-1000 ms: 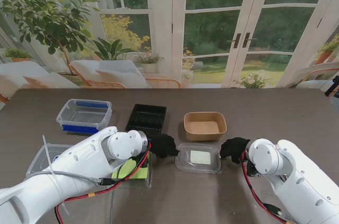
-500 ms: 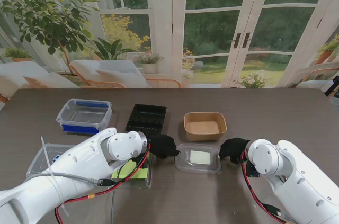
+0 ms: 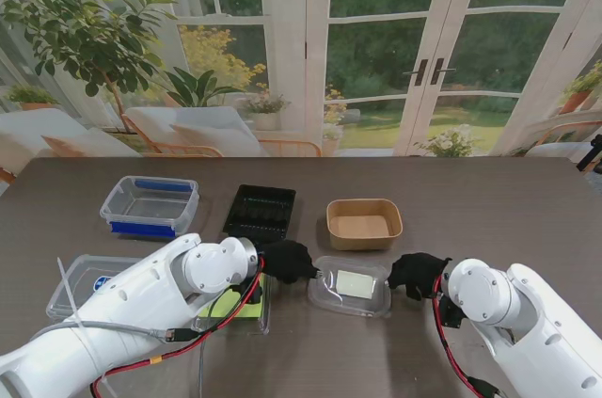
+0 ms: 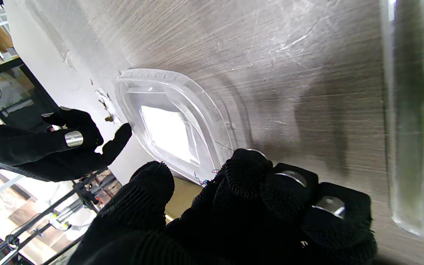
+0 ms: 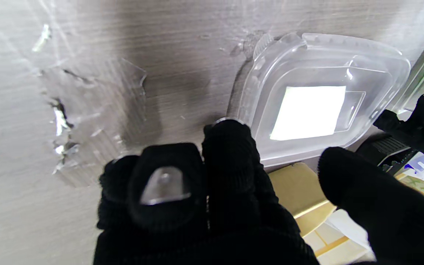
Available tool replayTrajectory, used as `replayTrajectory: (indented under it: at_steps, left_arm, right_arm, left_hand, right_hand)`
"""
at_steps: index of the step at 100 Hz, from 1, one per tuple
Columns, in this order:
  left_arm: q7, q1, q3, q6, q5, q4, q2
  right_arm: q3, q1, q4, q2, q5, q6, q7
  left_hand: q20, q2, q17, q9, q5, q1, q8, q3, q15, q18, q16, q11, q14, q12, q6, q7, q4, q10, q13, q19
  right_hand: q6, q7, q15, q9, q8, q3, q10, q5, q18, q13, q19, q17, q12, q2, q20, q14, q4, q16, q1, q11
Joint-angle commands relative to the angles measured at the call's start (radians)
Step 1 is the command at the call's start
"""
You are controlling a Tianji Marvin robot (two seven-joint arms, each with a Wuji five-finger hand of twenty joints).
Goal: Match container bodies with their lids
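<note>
A clear plastic lid (image 3: pixel 350 285) with a white label lies on the table between my hands, also seen in the wrist views (image 4: pixel 171 125) (image 5: pixel 318 99). My left hand (image 3: pixel 287 260) touches its left rim with curled fingers (image 4: pixel 248 173), thumb apart. My right hand (image 3: pixel 417 273) reaches its right rim, fingers (image 5: pixel 226 147) beside the edge and thumb spread. Neither hand is closed on the lid. Farther from me stand a brown paper container (image 3: pixel 364 222), a black tray (image 3: pixel 261 211) and a clear box with blue trim (image 3: pixel 150 205).
A clear flat lid (image 3: pixel 80 285) lies at the left, near my left forearm. A clear container with a green sheet (image 3: pixel 230 302) sits partly under my left wrist. Red cables run along both arms. The table's far edge meets the windows.
Both hands have drawn slightly nearer to me and closer to the lid's rims. The clear lid has shifted and turned a little toward me.
</note>
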Motion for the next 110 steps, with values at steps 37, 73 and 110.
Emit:
replayTrajectory:
  at_steps: [37, 73, 110]
  left_arm:
    - [-0.004, 0.019, -0.024, -0.014, -0.001, -0.037, -0.006]
    - [-0.019, 0.028, -0.034, 0.015, 0.019, -0.04, 0.005]
    - [-0.025, 0.026, -0.032, 0.02, 0.012, -0.032, 0.004]
  right_arm:
    - [0.043, -0.044, -0.068, -0.014, 0.017, 0.003, -0.003]
    - [0.011, 0.018, -0.015, -0.014, -0.092, 0.03, -0.013]
    - [-0.064, 0.101, 0.078, -0.005, -0.171, 0.041, 0.019]
  left_hand:
    - [-0.001, 0.005, -0.003, 0.024, 0.024, -0.004, -0.012, 0.016, 0.049, -0.07, 0.003, 0.028, 0.038, 0.014, 0.004, -0.02, -0.023, -0.018, 0.024, 0.023]
    - [-0.001, 0.005, -0.009, 0.022, 0.022, -0.005, -0.013, 0.019, 0.039, -0.07, 0.002, 0.02, 0.041, 0.01, 0.004, -0.02, -0.023, -0.017, 0.019, 0.015]
    - [0.0, 0.006, -0.012, 0.02, 0.021, -0.005, -0.013, 0.019, 0.036, -0.069, 0.003, 0.018, 0.043, 0.009, 0.005, -0.021, -0.023, -0.016, 0.017, 0.011]
  right_hand:
    - [-0.195, -0.032, 0.007, -0.01, -0.014, 0.011, 0.028, -0.023, 0.003, 0.035, 0.018, 0.183, 0.015, -0.004, 0.025, 0.029, 0.026, -0.005, -0.029, 0.031]
    - [-0.184, -0.034, 0.005, -0.016, -0.012, 0.012, 0.021, -0.063, -0.006, 0.036, 0.019, 0.187, 0.015, -0.012, 0.025, 0.017, 0.025, -0.007, -0.028, 0.029]
    - [-0.188, -0.001, -0.004, -0.03, 0.003, 0.0, 0.012, -0.106, -0.014, 0.032, 0.016, 0.181, 0.014, -0.002, 0.022, 0.008, 0.025, -0.013, -0.036, 0.031]
